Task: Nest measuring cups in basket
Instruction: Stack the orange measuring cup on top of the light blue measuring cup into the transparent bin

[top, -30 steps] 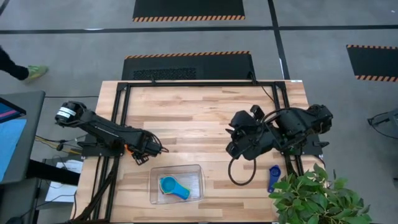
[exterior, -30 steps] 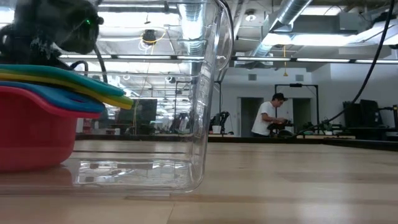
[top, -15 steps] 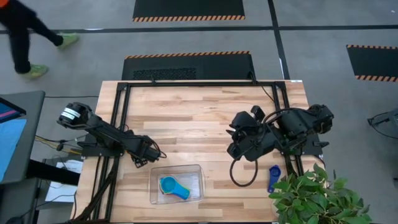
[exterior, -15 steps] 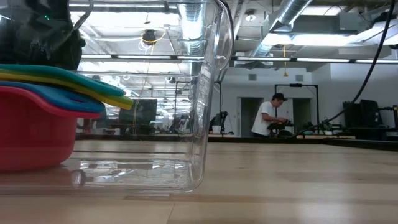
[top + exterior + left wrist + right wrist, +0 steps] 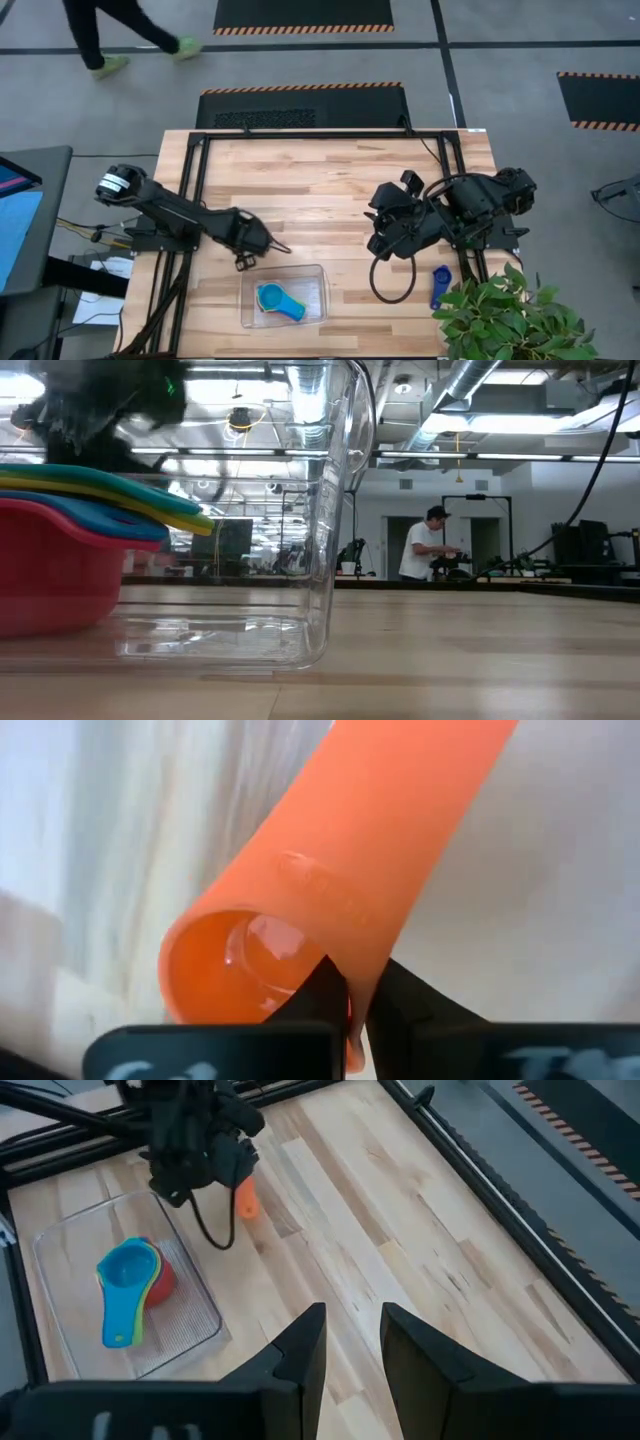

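Note:
My left gripper (image 5: 255,243) hangs just beyond the far side of the clear basket (image 5: 312,272), shut on an orange measuring cup (image 5: 246,1198). In the basket sits a nested stack of measuring cups (image 5: 130,1275): a red one at the bottom (image 5: 50,570), light blue on top. A dark blue cup (image 5: 440,285) lies alone on the table near the right front corner. My right gripper (image 5: 350,1342) waits open at the table's right, with nothing between its fingers. My left gripper pinches an edge of the orange cup (image 5: 355,982) between its two fingers, at the rim of the cup's open mouth. The fingers come from above. The cup hangs below them; whether its lower end touches the table I cannot tell.
A potted plant (image 5: 510,320) overhangs the right front corner next to the dark blue cup. A black frame (image 5: 195,180) runs along the table's left and far sides. A person (image 5: 120,30) crosses the floor beyond the table. Bare wood (image 5: 320,180) lies between the arms.
My left gripper has shifted a little toward the table's right edge, along the basket's far side. The person has walked across the floor behind the table.

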Available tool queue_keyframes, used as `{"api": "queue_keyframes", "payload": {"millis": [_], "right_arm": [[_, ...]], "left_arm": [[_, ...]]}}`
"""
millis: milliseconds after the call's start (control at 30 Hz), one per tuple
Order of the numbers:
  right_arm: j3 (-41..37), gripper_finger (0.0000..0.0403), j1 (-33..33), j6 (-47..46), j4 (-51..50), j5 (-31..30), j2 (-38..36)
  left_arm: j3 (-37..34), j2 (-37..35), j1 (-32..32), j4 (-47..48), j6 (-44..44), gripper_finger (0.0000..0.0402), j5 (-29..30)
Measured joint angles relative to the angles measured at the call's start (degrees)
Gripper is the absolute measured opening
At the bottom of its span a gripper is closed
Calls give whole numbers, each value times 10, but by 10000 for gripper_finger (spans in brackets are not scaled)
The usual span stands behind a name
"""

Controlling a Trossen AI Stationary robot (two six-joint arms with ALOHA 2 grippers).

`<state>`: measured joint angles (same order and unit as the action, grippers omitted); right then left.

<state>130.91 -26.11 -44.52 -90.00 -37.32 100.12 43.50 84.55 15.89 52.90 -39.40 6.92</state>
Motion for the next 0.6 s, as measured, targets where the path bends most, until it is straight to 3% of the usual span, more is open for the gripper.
{"api": "queue_keyframes", "payload": {"millis": [333, 467, 600], "right_arm": [[0, 120, -6, 0, 0, 29, 0], [0, 120, -6, 0, 0, 64, 0], [0, 120, -5, 0, 0, 75, 0]], "left_arm": [[276, -4, 17, 78, 68, 2, 82], [334, -3, 46, 132, 32, 2, 82], [341, 2, 106, 133, 3, 1, 44]]}}
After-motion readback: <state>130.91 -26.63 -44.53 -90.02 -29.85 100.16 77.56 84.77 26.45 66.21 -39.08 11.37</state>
